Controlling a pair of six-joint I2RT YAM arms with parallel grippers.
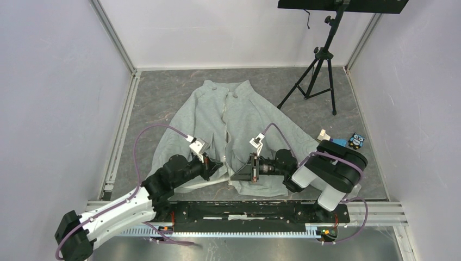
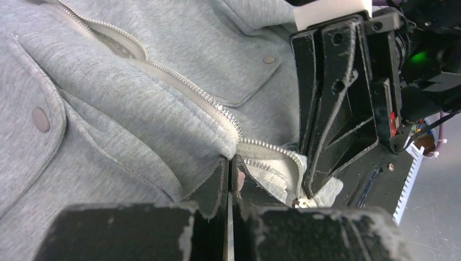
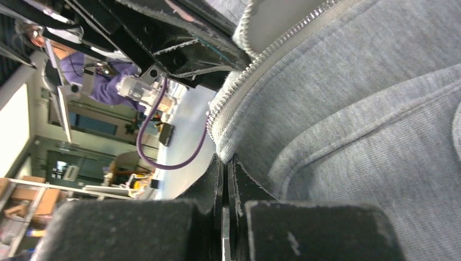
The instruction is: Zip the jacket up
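The light grey fleece jacket (image 1: 239, 114) lies flat on the table, collar at the far end, its pale zipper (image 1: 226, 125) open down the middle. Both grippers meet at the bottom hem. My left gripper (image 1: 216, 163) is shut on the jacket's left front edge beside the zipper teeth (image 2: 179, 81), as the left wrist view (image 2: 230, 163) shows. My right gripper (image 1: 239, 172) is shut on the right front edge by its teeth (image 3: 255, 60), as the right wrist view (image 3: 224, 159) shows. A small metal zipper part (image 2: 300, 203) shows at the hem by the right fingers (image 2: 337, 109). No ring pull is visible.
A black tripod (image 1: 321, 70) stands at the back right. A small blue box (image 1: 356, 141) and a white piece (image 1: 324, 133) lie by the jacket's right sleeve. White walls enclose the grey table (image 1: 163, 92). A black rail (image 1: 244, 212) runs along the near edge.
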